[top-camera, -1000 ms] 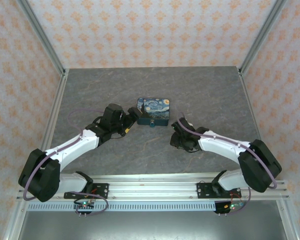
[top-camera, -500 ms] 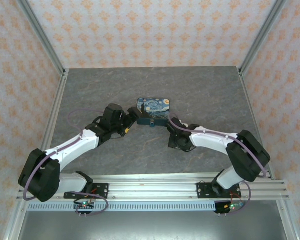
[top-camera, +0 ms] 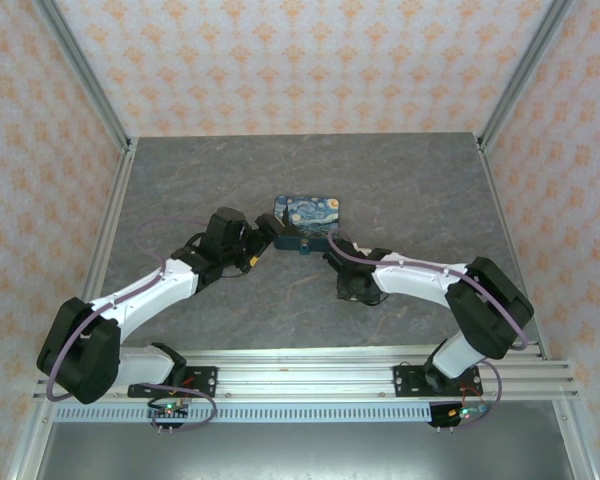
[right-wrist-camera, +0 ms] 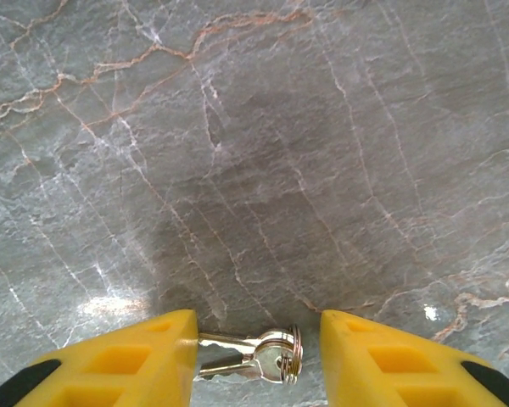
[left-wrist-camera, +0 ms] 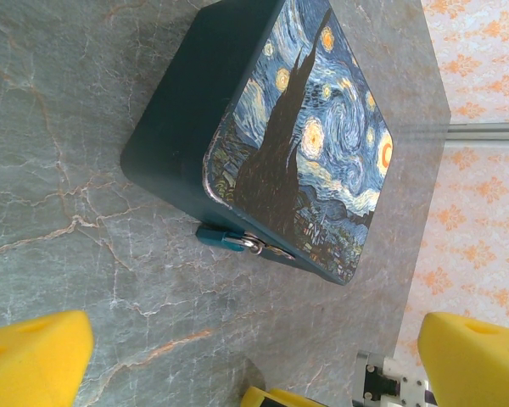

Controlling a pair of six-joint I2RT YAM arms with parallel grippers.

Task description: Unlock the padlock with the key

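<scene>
Right arm had swung inward toward the box (top-camera: pixel 307 222); right gripper (right-wrist-camera: pixel 256 352) stood half open, yellow fingers (right-wrist-camera: pixel 127 360) astride the key (right-wrist-camera: pixel 250 354) on the table (right-wrist-camera: pixel 254 153). Left gripper (left-wrist-camera: pixel 254 356) gaped wide, empty. Padlock (left-wrist-camera: pixel 229 239) hung at box front.

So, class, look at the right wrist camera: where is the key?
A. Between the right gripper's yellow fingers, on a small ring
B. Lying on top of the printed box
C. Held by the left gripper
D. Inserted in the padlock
A: the key with its small ring sits between the right gripper's yellow fingers, above the marbled table.
</scene>
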